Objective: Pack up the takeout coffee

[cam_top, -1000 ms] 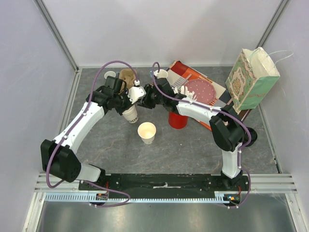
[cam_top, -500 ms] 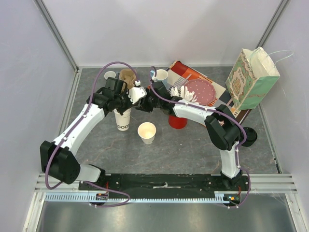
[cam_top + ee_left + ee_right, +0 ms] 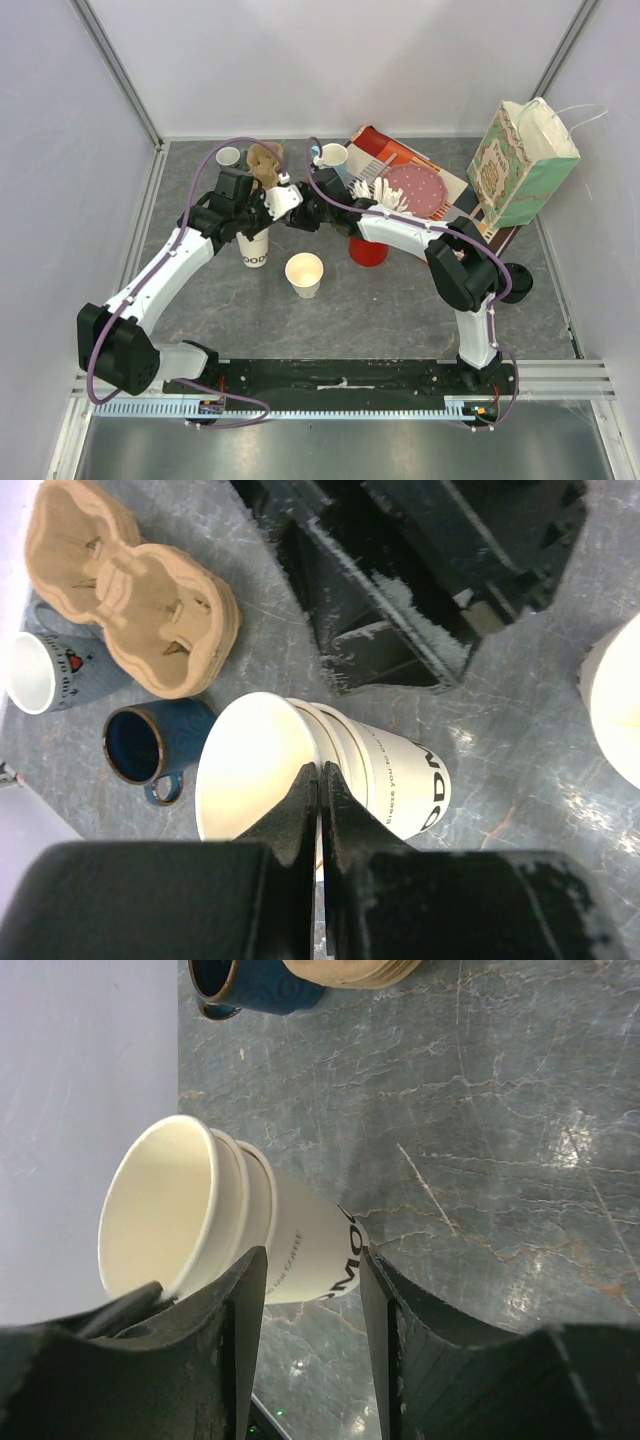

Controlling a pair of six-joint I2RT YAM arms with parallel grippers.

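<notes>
Grey marbled tabletop (image 3: 400, 300); pale walls (image 3: 330, 60), perhaps lilac-tinted

Grey marbled bench (image 3: 400, 300) carries stacked paper cups (image 3: 254, 250), a lidless paper cup (image 3: 304, 272) nearby; red cup (image 3: 368, 252); pulp carrier (image 3: 264, 158); dark blue mug (image 3: 150, 748).

The paper cup (image 3: 385, 775) is cream-white with dark lettering on its side, and the second cup (image 3: 304, 272) shows a pale cream inside. The worktop (image 3: 400, 310) is grey, veined like marble. The cup carrier (image 3: 135, 590) is tan. One mug (image 3: 150, 745) is dark blue; the other mug (image 3: 45, 670) is light blue with a white inside. The left claw (image 3: 319, 770) and right claw (image 3: 312, 1260) are black. The bag (image 3: 520, 160) bears a green-and-cream print.
</notes>
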